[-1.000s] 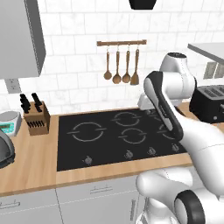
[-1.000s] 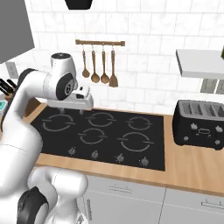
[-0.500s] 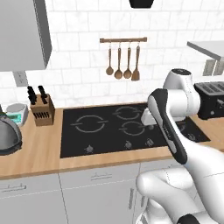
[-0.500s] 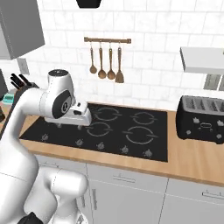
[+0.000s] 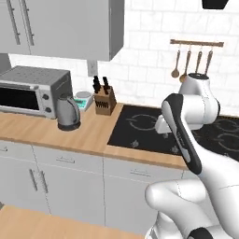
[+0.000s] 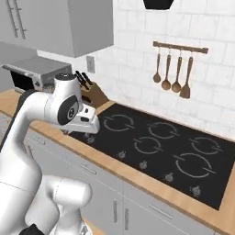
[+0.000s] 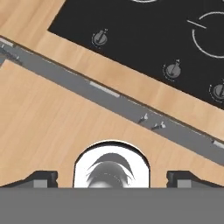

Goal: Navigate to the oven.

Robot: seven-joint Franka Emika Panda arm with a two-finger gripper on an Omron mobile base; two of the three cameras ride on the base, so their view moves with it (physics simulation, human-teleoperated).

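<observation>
Oven: the large wall oven cannot be made out from these views.
Gripper (image 7: 112, 177): the hand view has the tips spread far apart with nothing between them, released, aimed down over the counter edge.
Cooktop (image 5: 140, 128): black, set into the wooden counter (image 5: 88, 135), behind the arm's wrist in the left base view.
Left along the counter: knife block (image 5: 104, 100), kettle (image 5: 68, 113), small silver countertop oven (image 5: 33, 92).
Above: grey wall cabinets (image 5: 60, 28); utensil rail (image 6: 180, 47) with hanging spoons.
</observation>
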